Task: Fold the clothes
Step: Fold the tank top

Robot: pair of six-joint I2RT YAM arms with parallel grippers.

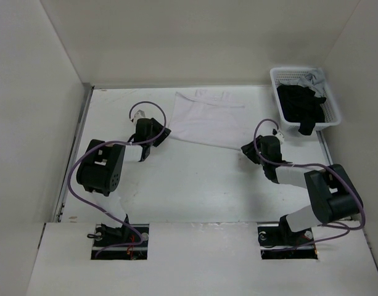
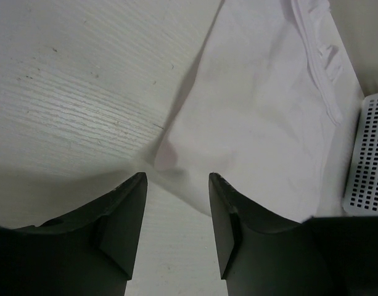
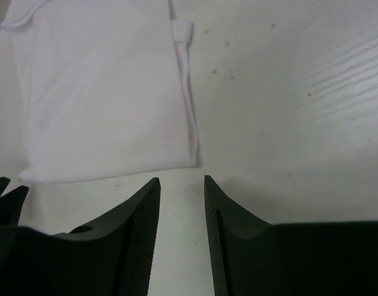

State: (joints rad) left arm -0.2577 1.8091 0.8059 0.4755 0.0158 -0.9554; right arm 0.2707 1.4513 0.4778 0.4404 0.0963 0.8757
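**Both hands empty, garment part-folded**

Nearest the lens, your left hand [image 2: 176, 179] shows its two dark fingers parted at a middling gap, with only bare bench [image 2: 84, 92] between them. The near corner of the white garment [image 2: 256, 123] lies just beyond the tips, untouched. Your right hand [image 3: 181, 180] stands likewise, moderately open and empty, with the garment's corner near the centre of its view. Seen from overhead, the garment lies flat at upper centre, left of the basket [image 1: 279, 92] holding black garments [image 1: 303, 102]. Doubled edges suggest at least one fold is done. It looks broad, so you probably have another fold to make.
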